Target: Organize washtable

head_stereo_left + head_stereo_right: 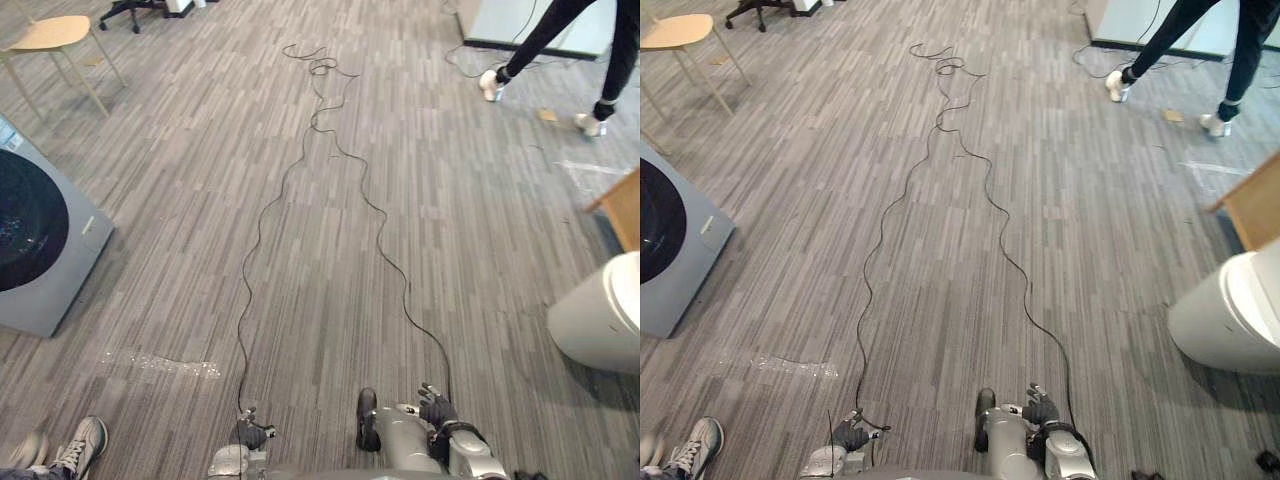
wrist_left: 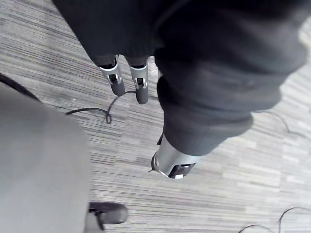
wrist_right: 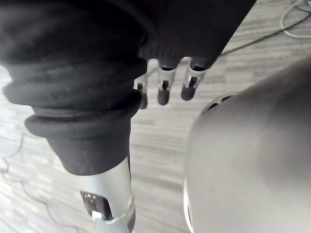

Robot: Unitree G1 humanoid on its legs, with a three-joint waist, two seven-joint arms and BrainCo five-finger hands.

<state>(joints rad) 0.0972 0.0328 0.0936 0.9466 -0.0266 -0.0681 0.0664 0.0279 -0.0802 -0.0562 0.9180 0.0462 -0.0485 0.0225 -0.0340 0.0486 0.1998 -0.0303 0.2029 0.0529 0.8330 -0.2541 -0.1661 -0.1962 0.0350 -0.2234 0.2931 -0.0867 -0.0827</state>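
My left hand (image 1: 252,432) hangs low at the bottom of the eye views, over grey striped carpet. Its own wrist view has the left hand's fingers (image 2: 116,81) straight and the thumb apart, with nothing between them and only floor beyond. My right hand (image 1: 436,408) hangs at the bottom right in the same way. In the right wrist view the right hand's fingers (image 3: 164,91) are straight and hold nothing.
A grey washing machine (image 1: 45,255) with a dark round door stands at the left. A white round bin (image 1: 605,320) and a wooden table corner (image 1: 625,205) are at the right. A stool (image 1: 55,35) stands far left. A person's legs (image 1: 560,35) are far right, a shoe (image 1: 82,445) near left.
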